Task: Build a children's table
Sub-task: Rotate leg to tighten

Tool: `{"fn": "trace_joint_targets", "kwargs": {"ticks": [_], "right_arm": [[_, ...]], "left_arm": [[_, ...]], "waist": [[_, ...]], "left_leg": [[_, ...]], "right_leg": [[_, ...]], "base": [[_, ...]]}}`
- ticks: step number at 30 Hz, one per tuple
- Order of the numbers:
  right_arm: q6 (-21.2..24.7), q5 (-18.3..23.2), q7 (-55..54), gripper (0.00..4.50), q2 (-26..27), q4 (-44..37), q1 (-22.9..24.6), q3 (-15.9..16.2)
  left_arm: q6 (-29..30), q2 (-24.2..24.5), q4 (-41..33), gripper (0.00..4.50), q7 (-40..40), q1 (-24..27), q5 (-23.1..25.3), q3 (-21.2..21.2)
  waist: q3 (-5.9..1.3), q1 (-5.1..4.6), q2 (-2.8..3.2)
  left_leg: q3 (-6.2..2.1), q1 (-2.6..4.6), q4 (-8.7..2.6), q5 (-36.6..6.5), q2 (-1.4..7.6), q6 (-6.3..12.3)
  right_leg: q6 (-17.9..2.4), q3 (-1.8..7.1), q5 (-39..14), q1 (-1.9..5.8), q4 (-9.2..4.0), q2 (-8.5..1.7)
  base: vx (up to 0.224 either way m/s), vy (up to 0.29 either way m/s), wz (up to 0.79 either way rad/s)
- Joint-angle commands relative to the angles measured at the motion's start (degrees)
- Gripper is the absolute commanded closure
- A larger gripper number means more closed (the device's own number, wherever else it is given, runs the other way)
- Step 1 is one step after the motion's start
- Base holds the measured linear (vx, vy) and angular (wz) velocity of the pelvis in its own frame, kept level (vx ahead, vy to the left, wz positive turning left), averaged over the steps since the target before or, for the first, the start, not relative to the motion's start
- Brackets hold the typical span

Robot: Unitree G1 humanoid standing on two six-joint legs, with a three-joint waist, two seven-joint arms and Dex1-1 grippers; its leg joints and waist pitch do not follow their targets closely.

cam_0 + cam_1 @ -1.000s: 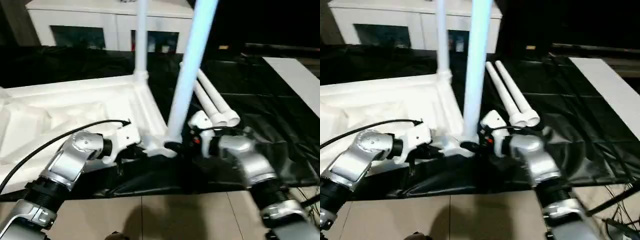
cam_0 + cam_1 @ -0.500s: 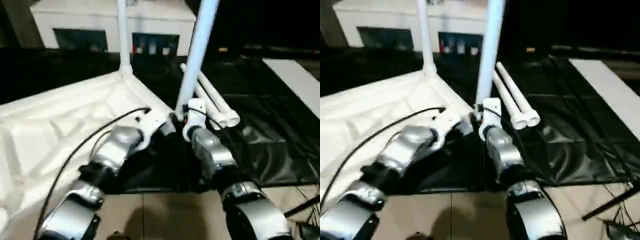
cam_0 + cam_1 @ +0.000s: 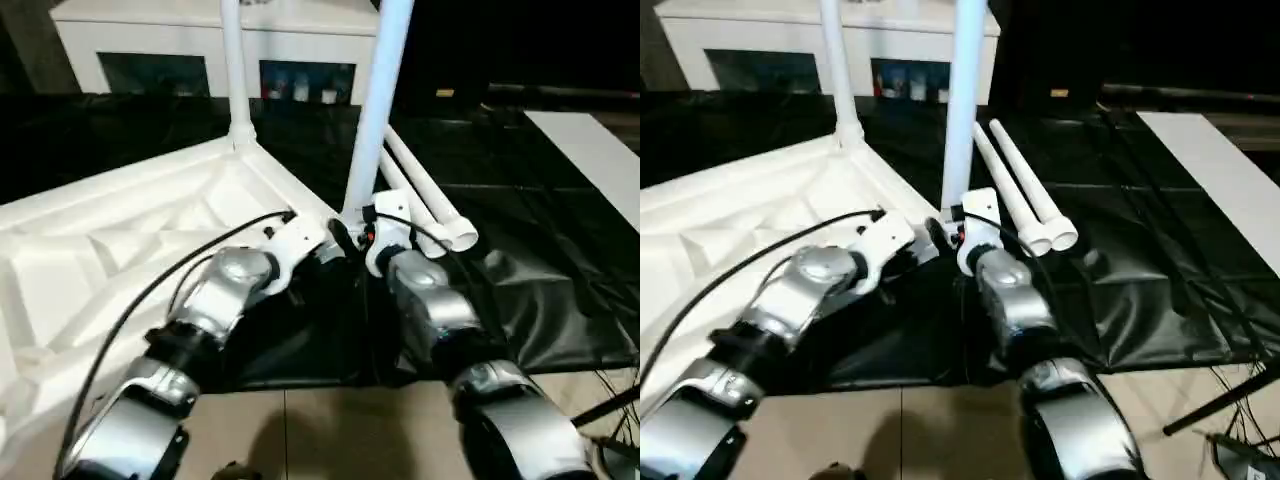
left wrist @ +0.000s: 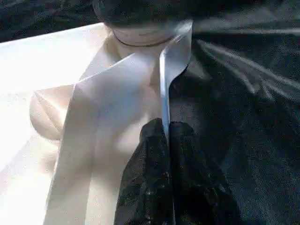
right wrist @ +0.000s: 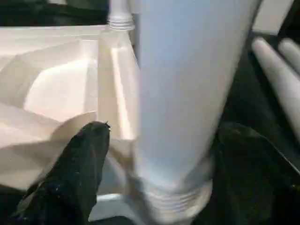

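On the black sheet (image 3: pixel 520 200) lies the upturned white table top (image 3: pixel 120 240), ribbed side up, with one leg (image 3: pixel 233 70) standing in its far corner socket and another leg (image 3: pixel 375 110) upright in the near corner. The left gripper (image 4: pixel 167 140) has its fingers pinched together on the thin rim at that near corner. The right gripper (image 5: pixel 159 154) stands with its fingers (image 5: pixel 82 159) spread wide either side of the near leg's base, not pressing on it. Two spare legs (image 3: pixel 430 205) lie side by side on the sheet just beside that corner. A white cabinet (image 3: pixel 210 45) stands behind.
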Motion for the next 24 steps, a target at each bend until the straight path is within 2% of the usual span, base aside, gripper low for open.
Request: {"fn": "trace_joint_targets", "kwargs": {"ticks": [1, 3, 4, 5, 6, 7, 8, 9, 11, 12, 14, 15, 17, 22, 24], "right_arm": [[4.3, -0.13, 5.36, 0.33, -3.27, -7.84, 3.54, 1.8], [6.03, 0.24, 8.53, 0.12, -4.91, -10.69, 5.15, 2.54], [7.36, 0.34, 11.17, 0.12, -6.4, -12.56, 6.26, 3.29], [8.28, 0.59, 15.31, 0.12, -8.51, -14.92, 7.62, 4.86], [10.59, 1.65, 24.29, 0.05, -13.51, -19.3, 10.21, 8.27], [10.59, 1.65, 24.29, 0.05, -13.51, -19.3, 10.21, 8.27], [11.73, 3.28, 29.22, 0.05, -15.99, -22.3, 11.71, 9.47], [11.38, 4.63, 32.01, 0.05, -16.99, -23.51, 12.34, 9.61], [9.99, 4.74, 35.27, 0.05, -18.51, -24.45, 12.59, 10.28], [9.93, 4.71, 35.37, 0.05, -18.56, -24.46, 12.59, 10.3], [10.8, 4.76, 36.64, 0.05, -19.09, -25.64, 12.79, 10.17], [11.5, 5.1, 37.42, 0.05, -19.2, -26.11, 12.77, 10.0], [12.52, 5.79, 38.91, 0.05, -19.63, -26.69, 12.6, 10.02], [11.83, 4.99, 40.09, 0.05, -19.85, -24.04, 11.56, 10.75], [11.64, 4.29, 39.44, 0.33, -19.13, -22.33, 10.75, 10.26]], "left_arm": [[-1.62, 2.25, -2.21, 4.5, -3.21, 2.22, 0.9, -1.47], [-1.83, 3.38, -3.23, 4.5, -4.68, 2.98, 0.7, -1.8], [-2.21, 4.35, -3.85, 4.5, -5.9, 3.56, 0.55, -2.08], [-4.49, 5.67, -4.61, 4.5, -8.04, 4.32, 0.25, -2.71], [-9.78, 9.15, -8.18, 4.5, -16.42, 7.13, -2.23, -4.56], [-9.78, 9.15, -8.18, 4.5, -16.42, 7.13, -2.23, -4.56], [-10.9, 11.13, -10.88, 4.5, -21.05, 8.83, -3.69, -5.61], [-10.34, 12.14, -12.31, 4.5, -22.96, 9.58, -4.18, -6.15], [-9.43, 12.83, -14.09, 4.5, -24.22, 10.28, -4.84, -6.12], [-9.43, 12.83, -14.17, 4.5, -24.25, 10.3, -4.89, -6.1], [-9.15, 13.04, -15.27, 4.5, -24.8, 10.68, -5.39, -5.75], [-8.9, 13.2, -15.79, 4.5, -25.03, 10.78, -5.5, -5.6], [-8.8, 13.6, -16.48, 4.5, -25.42, 10.92, -5.69, -5.41], [-8.92, 14.21, -16.96, 4.5, -26.11, 11.18, -5.86, -4.91], [-8.73, 14.58, -17.09, 4.5, -26.22, 11.39, -5.75, -4.77]], "waist": [[-3.75, 0.13, 0.55], [-3.84, 0.13, 0.51], [-3.87, 0.01, 0.74], [-3.88, 0.08, 0.64], [-3.85, 0.15, 0.73], [-3.88, 0.27, 0.68], [-3.76, 0.18, 0.68], [-3.77, 0.23, 0.75], [-3.63, 0.17, 0.88], [-3.53, 0.19, 0.75], [-3.31, 0.35, 0.88], [-3.32, 0.45, 0.48], [-3.3, 0.66, 0.5], [-3.51, 0.77, 0.13], [-3.67, 0.79, 0.23]], "left_leg": [[-0.97, 1.28, -3.81, -10.65, 2.48, 0.4], [-1.01, 1.2, -3.77, -9.34, 2.49, 1.02], [-0.93, 1.21, -3.67, -9.03, 2.37, 1.34], [-0.94, 1.24, -3.64, -9.23, 2.44, 1.56], [-1.05, 1.18, -3.63, -9.43, 2.44, 1.87], [-1.08, 1.19, -3.63, -9.52, 2.65, 1.91], [-0.85, 1.35, -3.64, -9.95, 2.57, 2.11], [-0.85, 1.34, -3.66, -10.51, 2.69, 2.21], [-0.72, 1.58, -3.79, -11.87, 2.81, 1.9], [-0.69, 1.67, -3.9, -12.32, 2.86, 1.75], [-0.71, 1.95, -4.15, -14.66, 3.0, 0.44], [-0.66, 2.02, -4.13, -15.05, 3.0, 0.23], [-0.65, 1.97, -4.17, -14.8, 2.99, 0.05], [-0.54, 1.66, -3.89, -12.54, 2.76, 0.35], [-0.53, 1.61, -3.7, -10.79, 2.69, 0.77]], "right_leg": [[-10.51, 2.57, 0.24, 2.19, -4.54, -4.51], [-10.66, 2.52, 3.19, 2.39, -4.24, -4.36], [-11.17, 2.54, 4.14, 2.4, -4.23, -4.33], [-11.42, 2.46, 4.33, 2.51, -4.4, -4.36], [-11.63, 2.44, 4.56, 2.71, -4.43, -4.41], [-11.5, 2.48, 4.81, 2.82, -4.36, -4.57], [-12.04, 2.56, 4.76, 2.51, -4.43, -4.4], [-12.49, 2.59, 4.27, 2.54, -4.34, -4.56], [-13.05, 2.52, 2.29, 2.16, -4.47, -4.41], [-13.04, 2.5, 1.3, 2.05, -4.61, -4.35], [-12.9, 2.61, -3.23, 1.74, -4.95, -4.52], [-12.86, 2.61, -4.0, 1.76, -5.02, -4.55], [-12.32, 2.71, -5.18, 1.73, -5.0, -4.67], [-12.08, 2.71, -3.32, 1.97, -4.78, -4.72], [-12.43, 2.63, -0.98, 2.02, -4.49, -4.62]], "base": [[0.0, 0.0, 0.0], [0.0, 0.0, 0.0], [0.0, 0.0, 0.0], [0.0, 0.0, 0.0], [0.0, 0.0, 0.0], [0.0, 0.0, 0.0], [0.0, 0.0, 0.0], [0.0, 0.0, 0.0], [0.0, 0.0, 0.0], [0.0, 0.0, 0.0], [0.0, 0.0, 0.0], [0.0, 0.0, 0.0], [0.0, 0.0, 0.0], [0.0, 0.0, 0.0], [0.0, 0.0, 0.0]]}}
